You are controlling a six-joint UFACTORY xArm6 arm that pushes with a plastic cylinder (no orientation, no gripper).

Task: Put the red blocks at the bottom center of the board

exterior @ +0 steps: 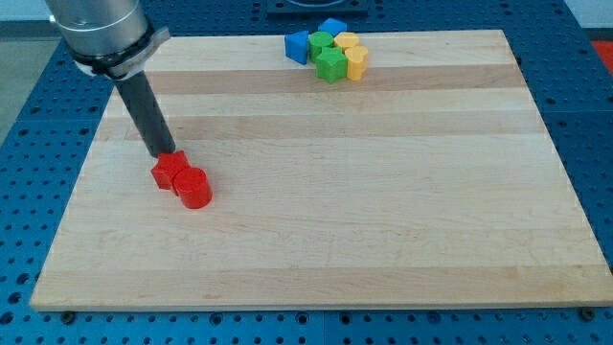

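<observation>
Wooden board lying on blue perforated table. Resting on board: red star block touching red cylinder, view's left; blue, green, yellow blocks clustering at view's top.

We see my tip touching the upper-left edge of the red star block, which touches the red cylinder; both lie left on the tabletop, well apart from the cluster of blocks at top.

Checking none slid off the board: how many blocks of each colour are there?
red blocks: 2
blue blocks: 2
green blocks: 2
yellow blocks: 2
Total: 8
My tip touches the red pair's upper-left side.
</observation>
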